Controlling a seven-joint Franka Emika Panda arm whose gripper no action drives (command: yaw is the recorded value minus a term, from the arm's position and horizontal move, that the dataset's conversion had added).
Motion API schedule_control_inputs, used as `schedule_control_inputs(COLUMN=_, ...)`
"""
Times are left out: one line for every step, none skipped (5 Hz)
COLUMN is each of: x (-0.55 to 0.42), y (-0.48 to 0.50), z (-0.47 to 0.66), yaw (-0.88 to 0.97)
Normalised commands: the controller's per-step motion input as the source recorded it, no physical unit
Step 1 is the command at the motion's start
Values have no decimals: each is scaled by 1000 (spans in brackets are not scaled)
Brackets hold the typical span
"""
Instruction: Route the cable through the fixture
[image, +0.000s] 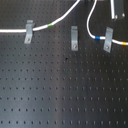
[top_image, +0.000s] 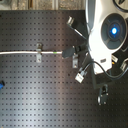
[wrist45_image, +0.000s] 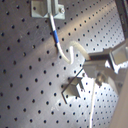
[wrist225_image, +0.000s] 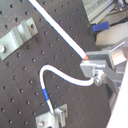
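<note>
The white cable (image: 12, 30) comes from the first exterior view's left through a slanted clip (image: 28, 31), passes a green band (image: 49, 24) and climbs off the top edge. It comes back down, carries a blue band (image: 98, 37) and sits in another slanted clip (image: 108, 40). Between them the upright fixture (image: 74, 37) stands with no cable in it. My gripper (wrist225_image: 97, 67) is shut on the cable (wrist225_image: 60, 32) by an orange band, above the board. In the second exterior view the gripper (top_image: 67, 52) hovers just beside the fixture (top_image: 74, 60).
The black perforated board (image: 60, 90) spreads out toward the first exterior view's bottom. My white arm (top_image: 107, 30) covers the second exterior view's right. In the first wrist view the blue band (wrist45_image: 56, 36) leads to a clip (wrist45_image: 47, 9).
</note>
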Motion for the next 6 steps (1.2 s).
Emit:
schedule_control_inputs(x=-366, y=498, z=180, yaw=126)
schedule_control_inputs(x=-414, y=440, z=157, yaw=157)
schedule_control_inputs(x=-180, y=145, z=223, yaw=46)
schedule_control_inputs(x=0, y=0, z=11, yaw=0)
schedule_control_inputs(x=-204, y=-26, z=152, yaw=0)
schedule_control_inputs(x=-261, y=-33, z=184, yaw=0)
